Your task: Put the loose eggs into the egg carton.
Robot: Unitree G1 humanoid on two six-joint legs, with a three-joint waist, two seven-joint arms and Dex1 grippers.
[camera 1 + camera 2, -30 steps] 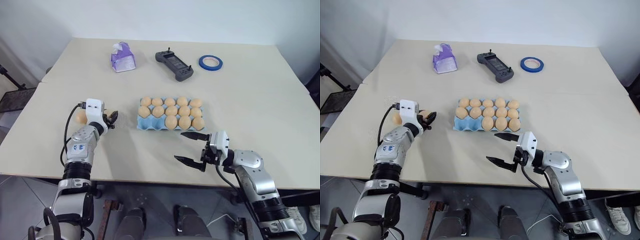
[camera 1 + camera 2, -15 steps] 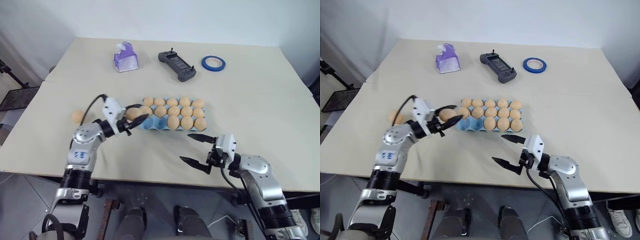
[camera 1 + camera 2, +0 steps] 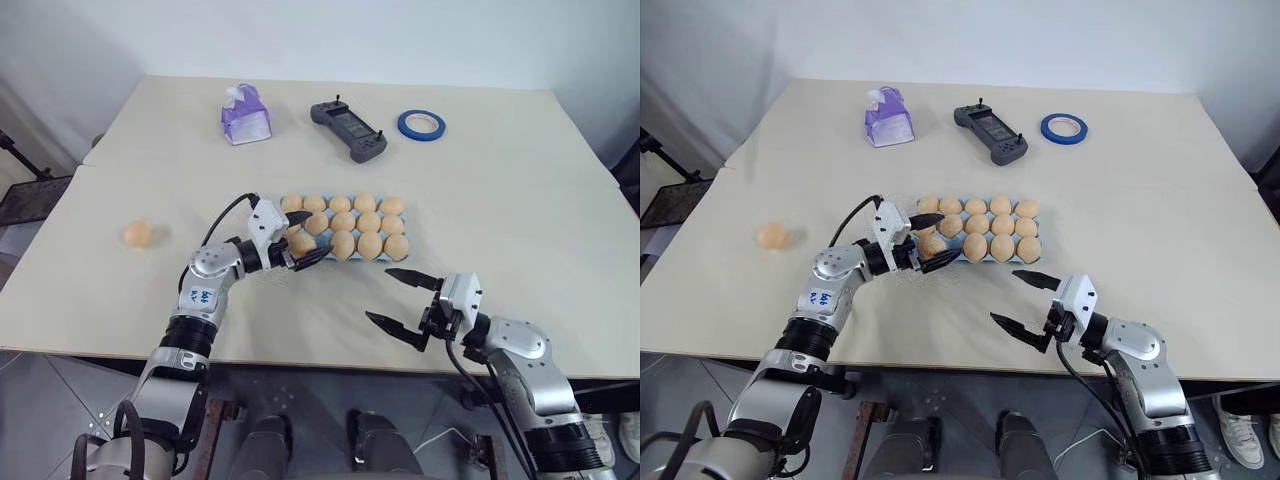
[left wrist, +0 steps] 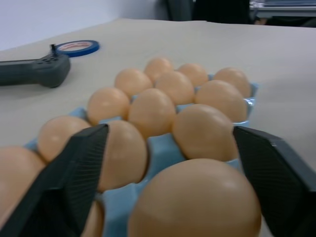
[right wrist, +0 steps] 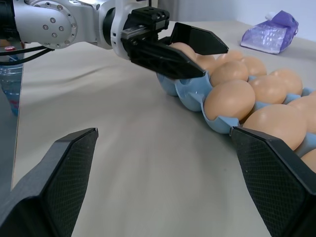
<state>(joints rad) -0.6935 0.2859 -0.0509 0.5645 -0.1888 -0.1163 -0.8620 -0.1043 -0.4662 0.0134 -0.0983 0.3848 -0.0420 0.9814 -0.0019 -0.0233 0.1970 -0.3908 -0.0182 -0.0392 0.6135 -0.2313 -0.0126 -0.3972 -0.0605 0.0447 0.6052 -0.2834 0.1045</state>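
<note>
Nearly all of the job looks done: the egg carton (image 3: 340,240), a light blue tray in the middle of the worktop (image 3: 520,200), has most of its cups filled with tan-orange eggs, and one loose egg (image 3: 137,234) lies by itself on the bare surface well off to the robot's left, far from the tray. At the carton's near left corner another egg (image 4: 195,202) sits between the spread black fingers of the left pincer (image 3: 298,246); in the left wrist view the fingers stand clear on either side of it rather than pressing it, so it reads as released into or onto the corner cup, though whether it is fully seated cannot be told. By my judgement, what remains is to withdraw from this egg and then fetch the single one lying apart, which would need a free cup; the arm hides the carton's left end, so how many empty cups are left is uncertain. The left arm reaches across from the robot's left with the forearm low over the worktop and the pincer held roughly level, pointing toward the carton's left end. The right pincer (image 3: 405,305) hangs open and empty above the near edge of the worktop, just in front of the carton's right half and apart from it, its fingers aimed inward toward the left arm.
</note>
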